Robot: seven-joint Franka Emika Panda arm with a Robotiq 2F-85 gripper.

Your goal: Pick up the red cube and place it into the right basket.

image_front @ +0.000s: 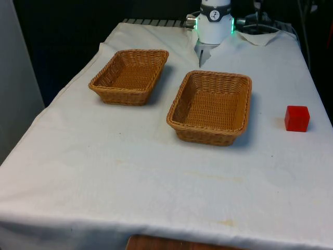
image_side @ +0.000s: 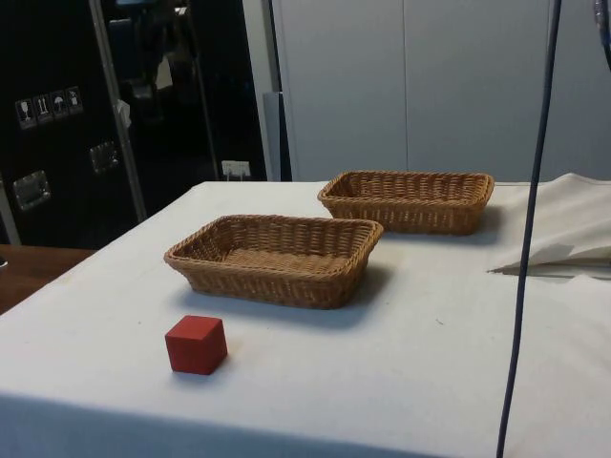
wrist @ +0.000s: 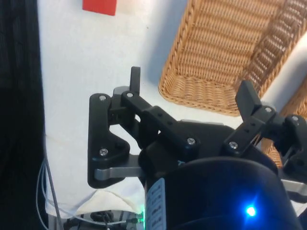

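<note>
**Fingers wide, cube unclaimed**

Fingers (wrist: 135, 79) spread wide apart, nothing between them; gripper (wrist: 189, 93) hangs high at the table's far end. Red cube (image_front: 297, 118) sits alone near the table's edge on the front view's right, just beside the right basket (image_front: 179, 99), well apart from the fingers. Left basket (image_front: 99, 78) lies farther off. Risks, as judged: a skewed descent nudges the cube toward the edge; a low carry clips the wicker rim.

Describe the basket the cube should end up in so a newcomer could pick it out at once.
On the white-clothed table stand two wicker baskets. The target basket is the one towards the front view's right, nearer the red cube; the other basket sits farther from it.
</note>
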